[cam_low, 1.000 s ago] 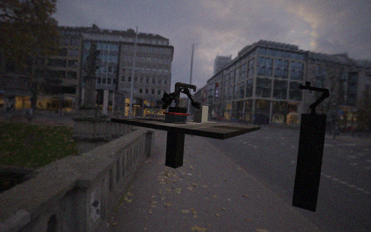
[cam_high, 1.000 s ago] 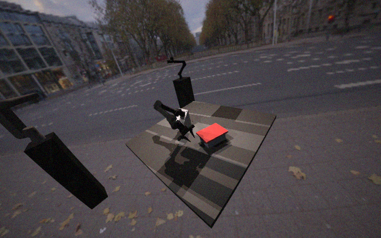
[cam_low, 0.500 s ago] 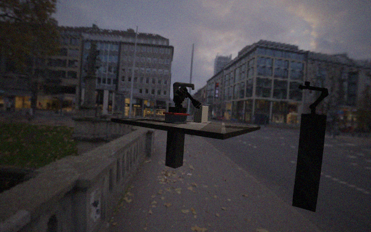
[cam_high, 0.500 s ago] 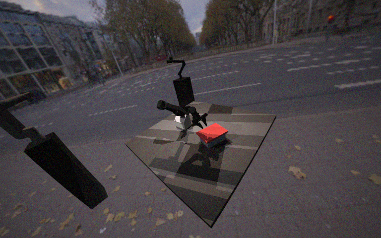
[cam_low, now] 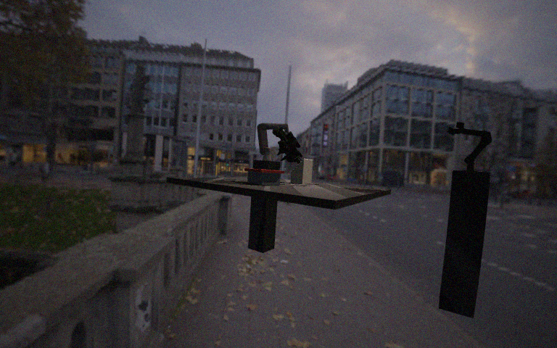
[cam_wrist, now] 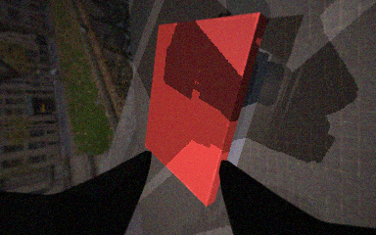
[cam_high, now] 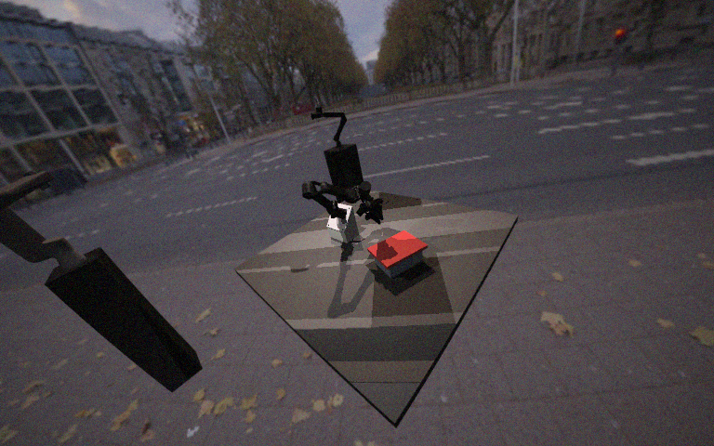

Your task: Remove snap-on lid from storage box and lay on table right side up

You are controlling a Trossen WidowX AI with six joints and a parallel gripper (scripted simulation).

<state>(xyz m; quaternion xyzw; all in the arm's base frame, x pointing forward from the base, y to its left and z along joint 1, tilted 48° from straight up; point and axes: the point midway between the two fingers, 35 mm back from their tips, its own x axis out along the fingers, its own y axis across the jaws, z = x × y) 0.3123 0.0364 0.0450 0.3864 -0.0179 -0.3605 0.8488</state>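
Pavement lies around the table (cam_high: pixel 347 344) (cam_low: pixel 304 197); red lid (cam_high: pixel 398 248) (cam_low: pixel 265 170) (cam_wrist: pixel 191 113) is on box (cam_high: pixel 403 264) (cam_low: pixel 264 177) (cam_wrist: pixel 261 80), beyond the fingers, which stand half open and hold nothing

Black, many-jointed arm (cam_high: pixel 328 190) (cam_low: pixel 262 137), dark tapered jaws (cam_high: pixel 375 216) (cam_low: pixel 296 160)

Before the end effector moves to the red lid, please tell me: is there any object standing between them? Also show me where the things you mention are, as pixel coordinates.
Nothing visible stands between the end effector (cam_high: pixel 376 214) (cam_wrist: pixel 186 158) and the red lid (cam_high: pixel 398 247) (cam_low: pixel 264 170) (cam_wrist: pixel 196 98). The white block (cam_high: pixel 342 226) (cam_low: pixel 302 171) stands beside the storage box (cam_high: pixel 398 264) (cam_low: pixel 264 177), apart from it.
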